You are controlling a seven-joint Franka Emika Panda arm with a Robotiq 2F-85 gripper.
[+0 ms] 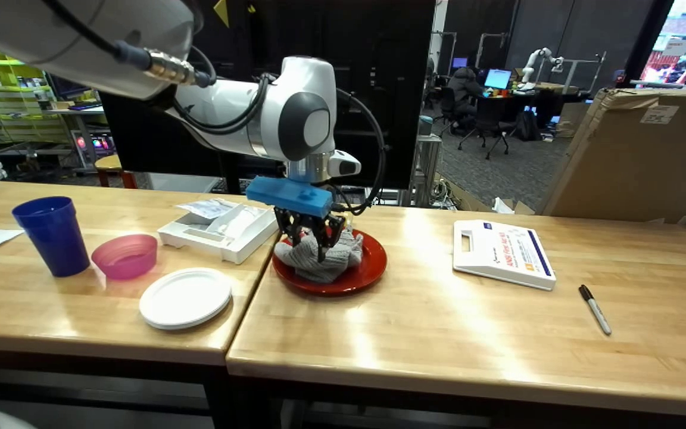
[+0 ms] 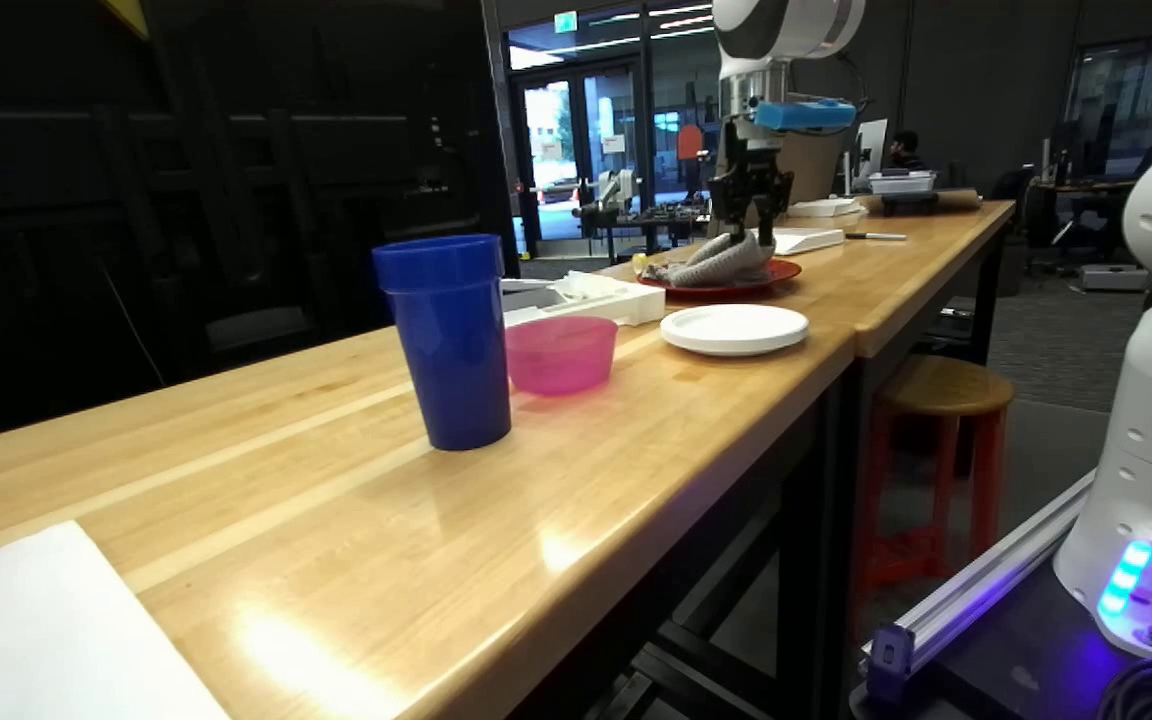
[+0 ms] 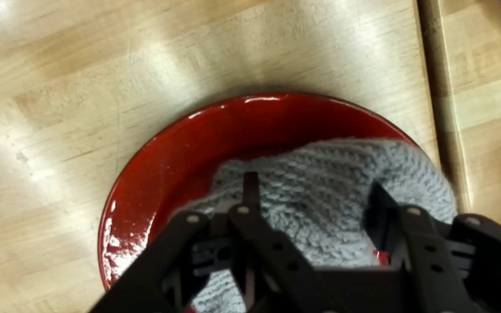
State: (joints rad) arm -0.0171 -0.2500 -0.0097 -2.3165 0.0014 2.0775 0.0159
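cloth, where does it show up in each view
In an exterior view: cloth just below and left of centre.
In an exterior view: cloth right of centre, upper half.
Wrist view: cloth mostly lower half, centre and right.
Shared landmark, all views: red plate under it.

A robotics lab is indicated by a second robot arm (image 1: 531,62), seen in the background near a lit monitor (image 1: 497,78) and an office chair (image 1: 490,114); yellow shelving (image 1: 3,89) is also shown.
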